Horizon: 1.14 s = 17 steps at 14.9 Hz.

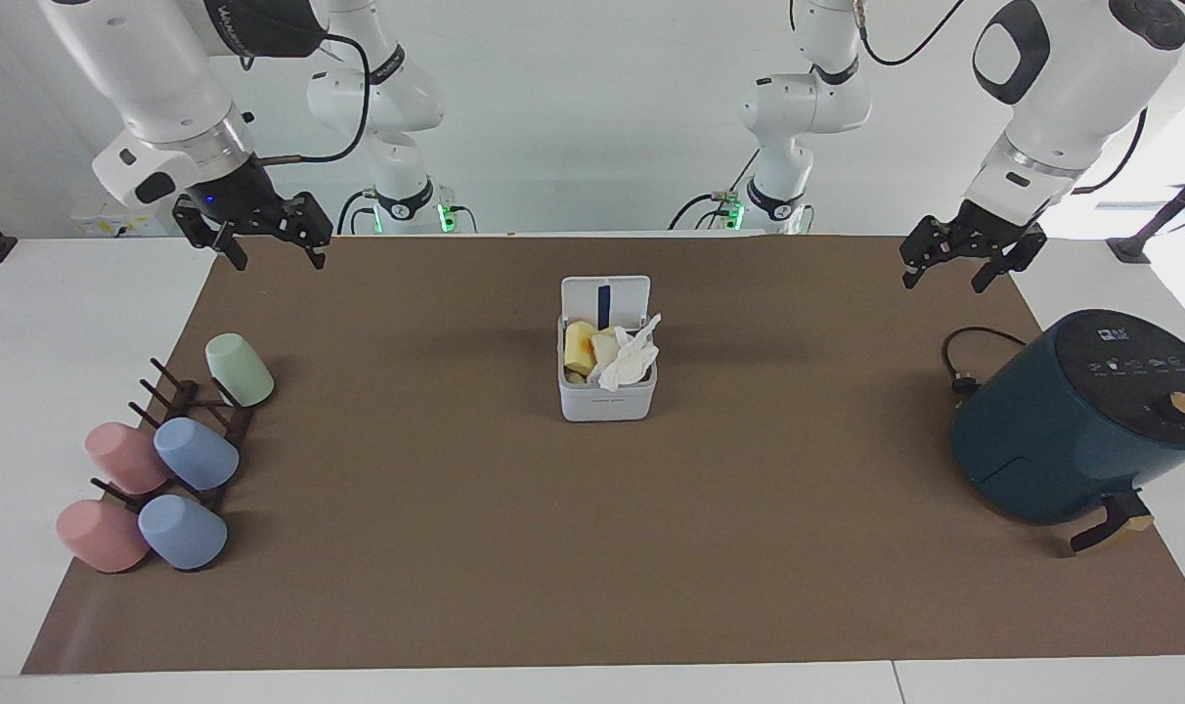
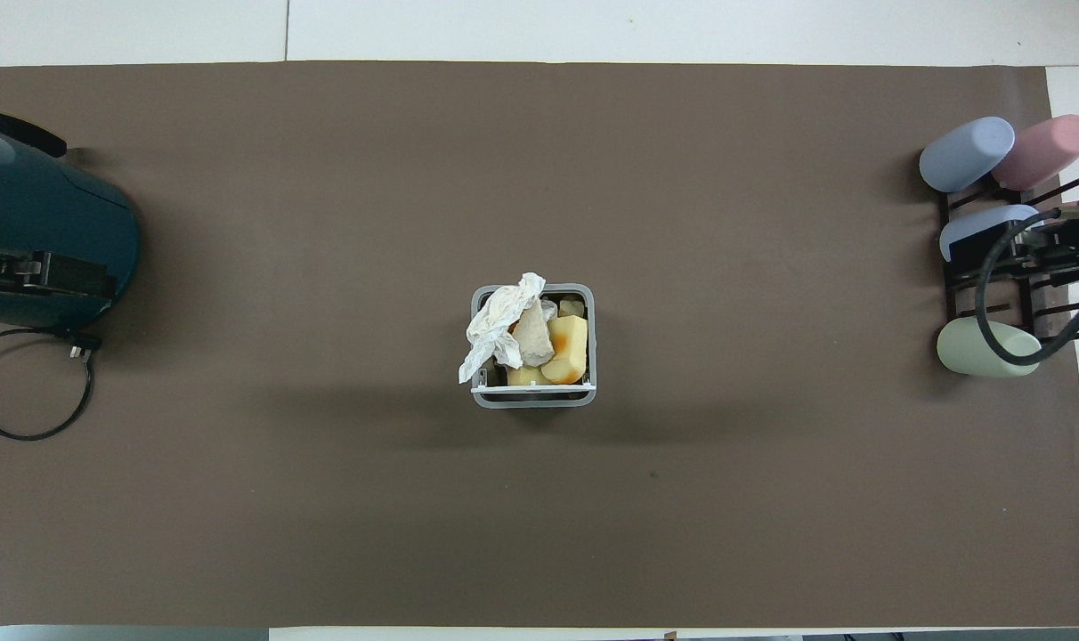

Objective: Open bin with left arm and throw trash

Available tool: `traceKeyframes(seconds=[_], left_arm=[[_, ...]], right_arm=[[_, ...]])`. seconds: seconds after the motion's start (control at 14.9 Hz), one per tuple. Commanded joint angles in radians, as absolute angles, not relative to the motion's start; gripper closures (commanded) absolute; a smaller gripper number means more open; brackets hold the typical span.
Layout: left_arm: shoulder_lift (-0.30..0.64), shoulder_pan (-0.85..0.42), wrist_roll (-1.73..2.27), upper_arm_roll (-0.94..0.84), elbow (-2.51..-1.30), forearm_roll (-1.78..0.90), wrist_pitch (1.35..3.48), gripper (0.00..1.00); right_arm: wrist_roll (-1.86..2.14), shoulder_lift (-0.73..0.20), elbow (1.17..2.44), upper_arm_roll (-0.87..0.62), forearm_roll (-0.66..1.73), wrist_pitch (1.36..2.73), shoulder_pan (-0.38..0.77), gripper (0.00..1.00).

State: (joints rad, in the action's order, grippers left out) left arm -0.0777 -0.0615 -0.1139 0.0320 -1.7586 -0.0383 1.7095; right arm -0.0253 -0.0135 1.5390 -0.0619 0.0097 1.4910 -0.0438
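Facing view: bin (image 1: 607, 391) (lid up) holds trash (image 1: 614, 354); both hands spread, empty.

White table (image 1: 25, 323) under a brown mat (image 1: 592, 548), open bin (image 1: 607, 396) at mat's middle, air fryer (image 1: 1081, 420) and its coiled cord (image 1: 964, 367) at left arm's end, cup rack (image 1: 187, 416) with cups (image 1: 197, 455) at right arm's end

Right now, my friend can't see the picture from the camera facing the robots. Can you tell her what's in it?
A small white bin sits mid-table on a brown mat, lid up, holding a yellow block, a cream wedge and a crumpled tissue. The left gripper and right gripper hang open over the mat's two short ends. Pastel cups lie at one end, a teal air fryer at the other.
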Motion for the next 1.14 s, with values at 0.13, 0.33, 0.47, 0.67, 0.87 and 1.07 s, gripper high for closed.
traceKeyframes(seconds=[0.13, 0.33, 0.47, 0.67, 0.87, 1.07], left_arm=[[-0.1, -0.063, -0.107, 0.029, -1.772, -0.012, 1.691, 0.0], [-0.091, -0.066, -0.107, 0.029, -1.708, -0.012, 1.629, 0.0], [-0.084, -0.066, -0.107, 0.028, -1.671, -0.012, 1.597, 0.0], [-0.089, -0.067, -0.107, 0.026, -1.667, -0.012, 1.588, 0.0], [-0.091, -0.066, -0.107, 0.026, -1.669, -0.012, 1.583, 0.0], [-0.094, -0.063, -0.107, 0.026, -1.672, -0.011, 1.585, 0.0]], right_arm=[[-0.008, 0.011, 1.562, -0.083, 0.009, 1.464, -0.051, 0.0], [-0.011, 0.07, 1.624, -0.084, 0.011, 1.417, -0.052, 0.0], [-0.008, 0.066, 1.631, -0.071, 0.015, 1.46, -0.087, 0.0], [-0.006, 0.067, 1.638, -0.067, 0.021, 1.454, -0.14, 0.0], [-0.006, 0.063, 1.626, -0.067, 0.021, 1.471, -0.141, 0.0], [-0.008, 0.063, 1.621, -0.067, 0.009, 1.47, -0.138, 0.0]])
